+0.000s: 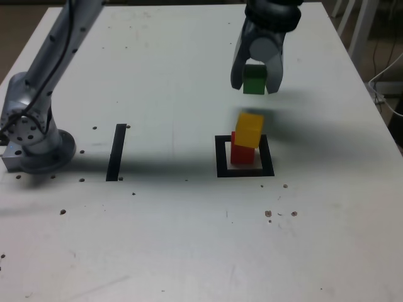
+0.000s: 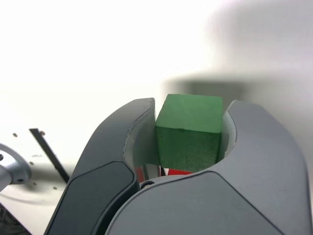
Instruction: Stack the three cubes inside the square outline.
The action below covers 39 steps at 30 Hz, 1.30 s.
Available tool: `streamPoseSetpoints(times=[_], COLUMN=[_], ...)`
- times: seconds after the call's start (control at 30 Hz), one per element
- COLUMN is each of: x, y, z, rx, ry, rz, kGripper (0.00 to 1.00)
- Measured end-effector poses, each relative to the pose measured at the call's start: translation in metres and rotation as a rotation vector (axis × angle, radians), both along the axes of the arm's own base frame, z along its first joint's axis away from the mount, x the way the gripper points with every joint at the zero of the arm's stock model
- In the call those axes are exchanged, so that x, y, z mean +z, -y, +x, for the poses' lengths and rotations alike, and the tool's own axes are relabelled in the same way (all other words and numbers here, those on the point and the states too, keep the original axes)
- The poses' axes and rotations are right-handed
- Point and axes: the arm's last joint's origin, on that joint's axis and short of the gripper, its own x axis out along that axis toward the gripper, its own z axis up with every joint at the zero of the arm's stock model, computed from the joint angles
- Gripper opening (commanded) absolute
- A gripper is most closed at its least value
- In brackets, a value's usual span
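Observation:
The green cube (image 1: 254, 80) (image 2: 190, 131) hangs in the air, clamped between the two dark fingers of my gripper (image 1: 255, 83) (image 2: 188, 142). Below it in the exterior view, the yellow cube (image 1: 249, 129) rests on the red cube (image 1: 242, 153), a little askew. That pair stands inside the square outline (image 1: 221, 157) of black tape. In the wrist view a sliver of the red cube (image 2: 178, 172) shows under the green one.
A straight black tape strip (image 1: 116, 151) (image 2: 48, 152) lies to the exterior view's left of the square. The arm's round base (image 1: 34, 141) sits at the table's left edge. Small dark holes dot the white table (image 1: 189, 239).

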Motion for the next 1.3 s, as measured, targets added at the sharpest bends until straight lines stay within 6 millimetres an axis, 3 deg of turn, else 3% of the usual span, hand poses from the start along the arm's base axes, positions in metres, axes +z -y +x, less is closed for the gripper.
streamPoseSetpoints(times=[0.1,0.37,0.67,1.3], x=[0.02,0.043,0.045,0.038], y=[0.012,0.039,0.068,0.098], z=[-0.008,-0.02,-0.028,-0.037], rx=[-0.015,-0.044,-0.062,-0.09], ry=[0.039,0.077,0.064,0.016], rz=[0.006,0.0,-0.026,-0.059], kGripper=[0.29,0.29,0.29,0.29])
